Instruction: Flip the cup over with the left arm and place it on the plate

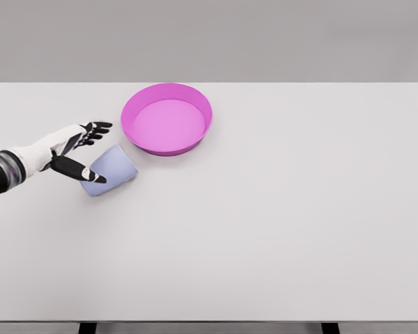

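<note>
Place: a simulated tabletop test scene, rendered rather than photographed; it read as a bare lab-style bench and not as a home or a shop.
Surface: a wide, plain white rectangular table [279, 229] filled nearly the whole head view, smooth and unmarked, with dark legs just visible at its bottom edge.
Backdrop: a flat, featureless grey wall [265, 38] ran behind the table's far edge.
Props: a glossy pink round shallow plate [199, 101] and a pale blue plastic cup [115, 167] lying on its side were the only objects set out.
Lighting: even and soft, with faint shadows, typical of a simulator's render.
</note>
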